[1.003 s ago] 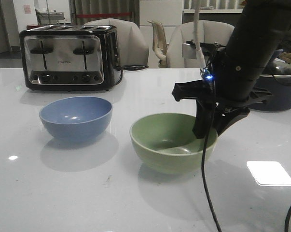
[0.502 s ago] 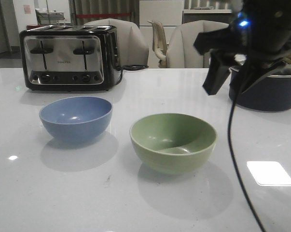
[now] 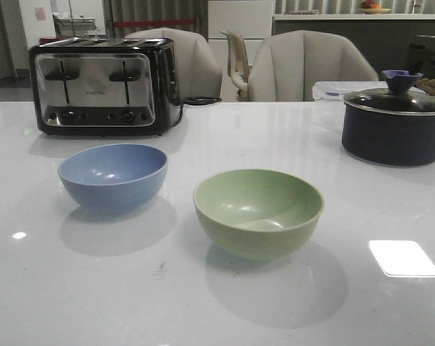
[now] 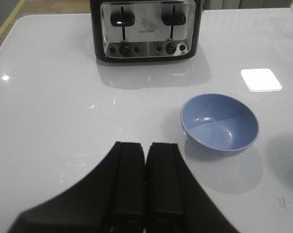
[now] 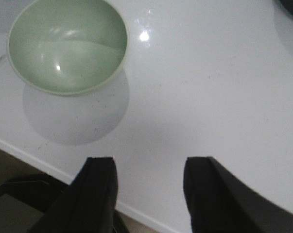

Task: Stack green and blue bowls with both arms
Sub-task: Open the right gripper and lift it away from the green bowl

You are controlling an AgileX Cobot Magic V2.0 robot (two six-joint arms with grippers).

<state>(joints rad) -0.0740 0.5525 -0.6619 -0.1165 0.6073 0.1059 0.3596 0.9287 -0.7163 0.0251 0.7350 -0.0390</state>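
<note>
Front view gives us the green bowl (image 3: 258, 213) nearest on the table (image 3: 390, 216), upright, with the blue bowl (image 3: 112, 175) apart at its ten o'clock. Behind sit the toaster (image 3: 102, 86) (eleven o'clock) and pot (image 3: 394, 126) at two. Our left gripper (image 4: 145, 179) is pressed closed, empty; our right gripper (image 5: 148, 194) stands parted, empty, near the table edge.

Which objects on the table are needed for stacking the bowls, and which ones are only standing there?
Needed for the job:
- green bowl
- blue bowl
- left gripper, shut
- right gripper, open

Only standing there:
- toaster
- dark lidded pot
- clear container behind the pot
</note>
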